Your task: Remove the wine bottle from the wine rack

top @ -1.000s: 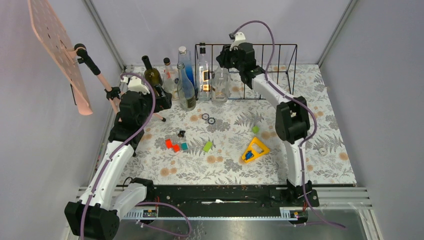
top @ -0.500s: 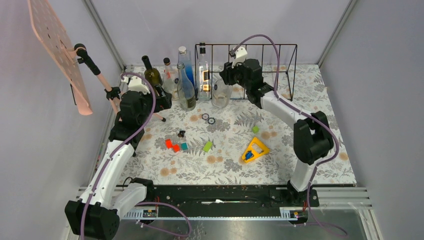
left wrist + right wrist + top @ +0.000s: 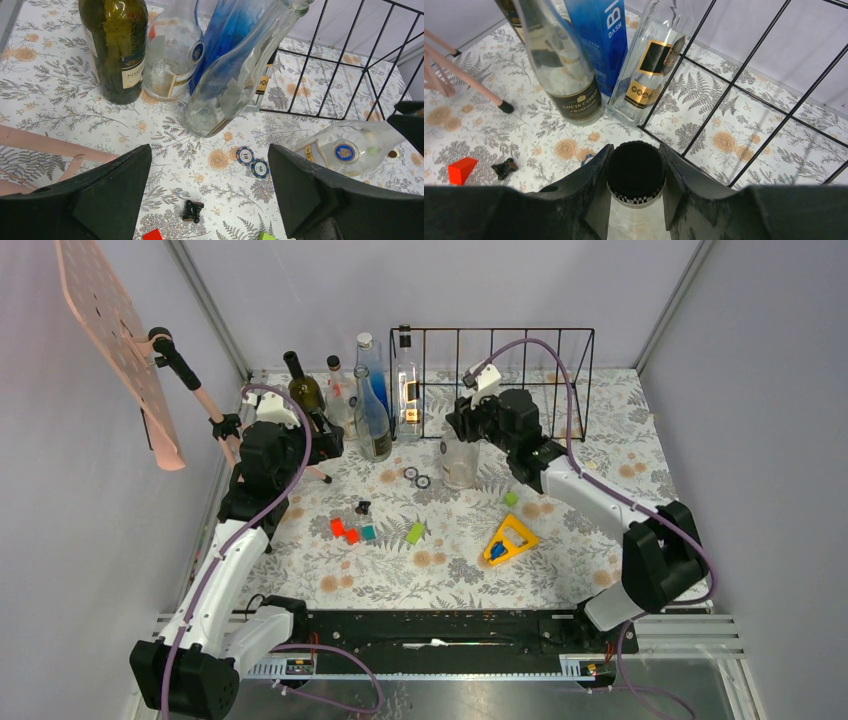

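The black wire wine rack (image 3: 560,330) runs along the back of the table. My right gripper (image 3: 472,418) is shut on the black-capped neck of a clear wine bottle (image 3: 459,462), which hangs in front of the rack, outside its bars. In the right wrist view the cap (image 3: 635,170) sits pinched between my fingers, with the rack's bars (image 3: 686,60) behind it. Another clear bottle with a gold label (image 3: 406,390) stands at the rack's left end. My left gripper (image 3: 210,175) is open above the table, near the left group of bottles, and sees the held bottle (image 3: 350,150).
A dark green bottle (image 3: 305,390), a blue bottle (image 3: 372,365) and a tall clear bottle (image 3: 372,425) stand left of the rack. Poker chips (image 3: 417,476), a chess piece (image 3: 364,507), coloured blocks (image 3: 343,530) and a yellow triangle (image 3: 510,540) lie mid-table. A pink pegboard (image 3: 115,340) leans at far left.
My right gripper has drawn the clear bottle out of the rack, towards the front and slightly right. The left arm has stayed still.
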Controlling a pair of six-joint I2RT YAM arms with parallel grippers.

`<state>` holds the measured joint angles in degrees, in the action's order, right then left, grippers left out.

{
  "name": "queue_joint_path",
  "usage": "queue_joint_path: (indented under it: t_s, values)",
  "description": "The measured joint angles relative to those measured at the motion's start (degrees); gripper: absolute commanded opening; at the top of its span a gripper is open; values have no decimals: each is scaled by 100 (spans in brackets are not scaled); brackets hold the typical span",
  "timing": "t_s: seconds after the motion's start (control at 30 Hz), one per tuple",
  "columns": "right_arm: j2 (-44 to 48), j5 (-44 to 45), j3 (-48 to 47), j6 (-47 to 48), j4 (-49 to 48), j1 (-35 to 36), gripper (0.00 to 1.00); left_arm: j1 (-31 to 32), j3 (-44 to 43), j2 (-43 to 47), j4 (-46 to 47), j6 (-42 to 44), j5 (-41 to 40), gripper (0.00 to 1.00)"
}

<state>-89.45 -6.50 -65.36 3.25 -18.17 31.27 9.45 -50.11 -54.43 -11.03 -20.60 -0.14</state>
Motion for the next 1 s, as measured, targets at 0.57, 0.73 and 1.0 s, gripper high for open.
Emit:
queue_joint_path:
  t_s: [0.57, 0.73, 1.0]
  values:
    - [1604, 90, 1628, 214, 103, 625, 0, -2, 2, -116, 26, -4, 428, 92]
    - [2144, 33, 2026, 302, 267, 839, 7, -4, 2, -129, 35, -26, 511, 92]
    - [2653, -61, 2402, 282, 313, 896, 53, -2, 2, -210, 39, -48, 664, 94]
